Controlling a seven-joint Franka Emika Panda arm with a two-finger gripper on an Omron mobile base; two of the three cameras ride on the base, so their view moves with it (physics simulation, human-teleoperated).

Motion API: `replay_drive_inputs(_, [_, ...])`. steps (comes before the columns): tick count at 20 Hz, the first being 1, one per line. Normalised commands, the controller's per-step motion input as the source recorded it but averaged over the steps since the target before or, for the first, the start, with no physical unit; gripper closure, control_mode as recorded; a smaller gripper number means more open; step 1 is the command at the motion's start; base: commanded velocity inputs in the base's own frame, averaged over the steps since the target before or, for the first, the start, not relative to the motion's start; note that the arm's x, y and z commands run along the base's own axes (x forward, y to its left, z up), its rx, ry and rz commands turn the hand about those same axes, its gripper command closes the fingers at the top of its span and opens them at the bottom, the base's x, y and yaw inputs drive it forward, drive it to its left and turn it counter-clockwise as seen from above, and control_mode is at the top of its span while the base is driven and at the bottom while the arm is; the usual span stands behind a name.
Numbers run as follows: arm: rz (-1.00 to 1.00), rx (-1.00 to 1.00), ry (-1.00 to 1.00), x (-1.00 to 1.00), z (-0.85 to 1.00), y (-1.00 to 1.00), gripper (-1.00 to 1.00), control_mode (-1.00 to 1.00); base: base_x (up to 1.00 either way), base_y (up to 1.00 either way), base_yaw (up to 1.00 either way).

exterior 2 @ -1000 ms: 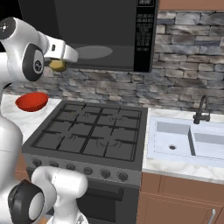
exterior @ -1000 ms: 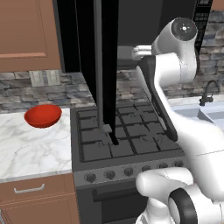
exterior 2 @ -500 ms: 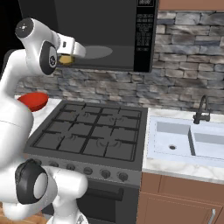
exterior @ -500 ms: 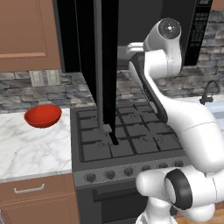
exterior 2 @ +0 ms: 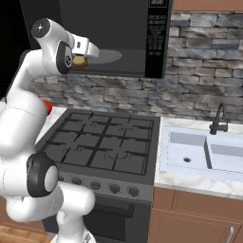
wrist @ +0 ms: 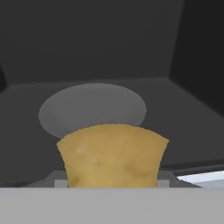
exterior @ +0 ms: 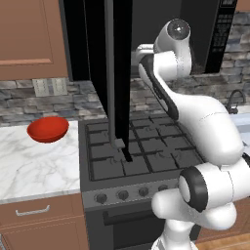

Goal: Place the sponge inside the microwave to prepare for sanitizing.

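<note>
At microwave (exterior 2: pixel 118 38) mouth, claw (exterior 2: pixel 81 60) grips sponge (wrist: pixel 113 155)

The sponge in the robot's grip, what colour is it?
Yellow-tan sponge, seen best in the hand view.

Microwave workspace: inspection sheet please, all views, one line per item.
Surface: black gas stove under the open black box microwave, marble counter beside it.
Job's things: small yellow-tan block sponge held at the cavity mouth, before the round grey plate.
Clutter: red bowl on the counter.
Grippers: pincer shut on the sponge.
Cables: nothing seen.
Surroundings: stone backsplash, sink with dark faucet, wooden cabinets.
</note>
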Motion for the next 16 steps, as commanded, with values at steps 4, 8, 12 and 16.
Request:
replay_drive_inputs(4, [0.00,0.00,0.01,0.48,0.00,0.00,1.00,-1.00,0.00,0.00,0.00])
replay_drive_inputs(8, [0.00,0.00,0.02,0.44,0.00,0.00,1.00,-1.00,0.00,0.00,0.00])
replay_drive_inputs(12, [0.00,0.00,0.02,0.41,0.00,0.00,1.00,-1.00,0.00,0.00,0.00])
replay_drive_inputs(16, [0.00,0.00,0.01,0.35,-0.06,0.00,1.00,-1.00,0.00,0.00,0.00])
